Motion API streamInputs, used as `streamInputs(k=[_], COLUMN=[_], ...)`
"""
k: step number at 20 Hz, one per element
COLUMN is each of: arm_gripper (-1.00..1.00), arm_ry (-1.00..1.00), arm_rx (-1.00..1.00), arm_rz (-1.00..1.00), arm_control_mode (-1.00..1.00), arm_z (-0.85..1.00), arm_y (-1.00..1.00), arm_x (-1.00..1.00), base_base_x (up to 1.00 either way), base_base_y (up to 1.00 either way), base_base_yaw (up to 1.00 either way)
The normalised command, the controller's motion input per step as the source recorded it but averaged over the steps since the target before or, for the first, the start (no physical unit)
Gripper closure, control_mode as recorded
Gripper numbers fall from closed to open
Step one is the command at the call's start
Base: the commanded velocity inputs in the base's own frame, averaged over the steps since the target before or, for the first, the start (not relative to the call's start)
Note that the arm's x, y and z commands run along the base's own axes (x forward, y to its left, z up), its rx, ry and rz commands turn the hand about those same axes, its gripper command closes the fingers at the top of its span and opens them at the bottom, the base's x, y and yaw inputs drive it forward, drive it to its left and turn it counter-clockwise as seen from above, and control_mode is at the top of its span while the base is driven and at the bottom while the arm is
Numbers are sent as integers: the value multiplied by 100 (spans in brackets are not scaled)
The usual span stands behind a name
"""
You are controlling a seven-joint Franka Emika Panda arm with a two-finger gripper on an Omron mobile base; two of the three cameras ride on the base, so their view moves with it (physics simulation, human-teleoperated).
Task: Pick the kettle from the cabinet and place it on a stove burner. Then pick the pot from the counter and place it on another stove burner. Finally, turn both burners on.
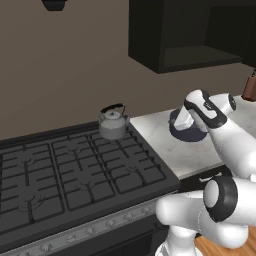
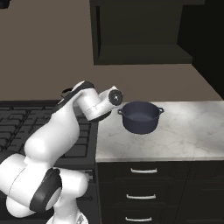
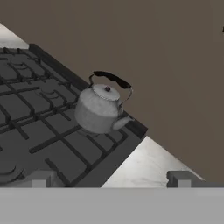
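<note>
Kettle [image 1: 113,124] on rear stove burner [image 1: 116,136]

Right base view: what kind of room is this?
A home kitchen, rendered. A wide black gas range carries a small metal kettle on its back right burner, a marble-look counter over dark drawers holds a dark pot, and a black wall cabinet hangs above.
</note>
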Motion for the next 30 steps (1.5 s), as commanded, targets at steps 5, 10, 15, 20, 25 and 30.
streamInputs(k=[5, 10, 15, 20, 25, 30], arm_gripper=[-100, -100, -100, -100, -100, -100], arm_ry=[1, 0, 0, 0, 1, 7], arm_rx=[-15, -11, -1, -1, -7, -15], arm_rz=[5, 12, 18, 18, 13, 6], arm_control_mode=[-100, -100, -100, -100, -100, -100], arm_z=[-27, -26, -17, -9, -4, -16], arm_y=[-33, -49, -56, -54, -32, -5], arm_x=[-2, 0, 0, 1, 11, 17], base_base_x=[0, 0, 0, 0, 0, 0], base_base_y=[0, 0, 0, 0, 0, 0], base_base_yaw=[0, 0, 0, 0, 0, 0])
